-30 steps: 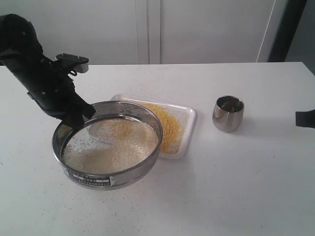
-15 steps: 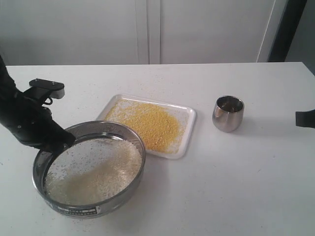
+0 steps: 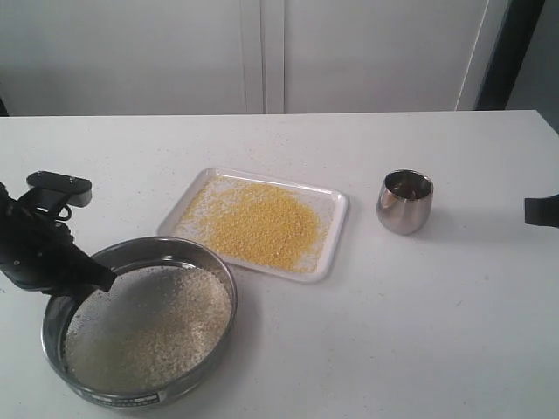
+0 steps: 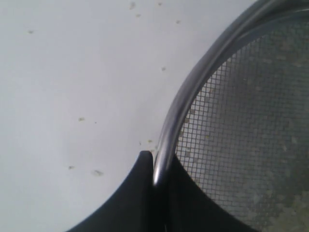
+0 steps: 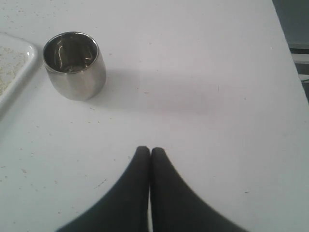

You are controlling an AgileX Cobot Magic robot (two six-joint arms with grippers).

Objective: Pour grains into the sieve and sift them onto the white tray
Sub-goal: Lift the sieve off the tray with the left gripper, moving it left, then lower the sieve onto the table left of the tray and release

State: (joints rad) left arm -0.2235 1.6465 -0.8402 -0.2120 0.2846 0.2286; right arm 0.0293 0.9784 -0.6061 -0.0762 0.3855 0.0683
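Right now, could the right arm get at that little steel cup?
Probably yes: the steel cup stands alone on the table, with nothing between it and the arm's shut jaws, which must open first.

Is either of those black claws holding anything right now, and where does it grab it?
The left claw pinches the sieve by its steel rim; the right claw is shut on nothing.

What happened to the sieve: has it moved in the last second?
Yes. The sieve has shifted left and nearer the camera, clear of the white tray, which stayed put.
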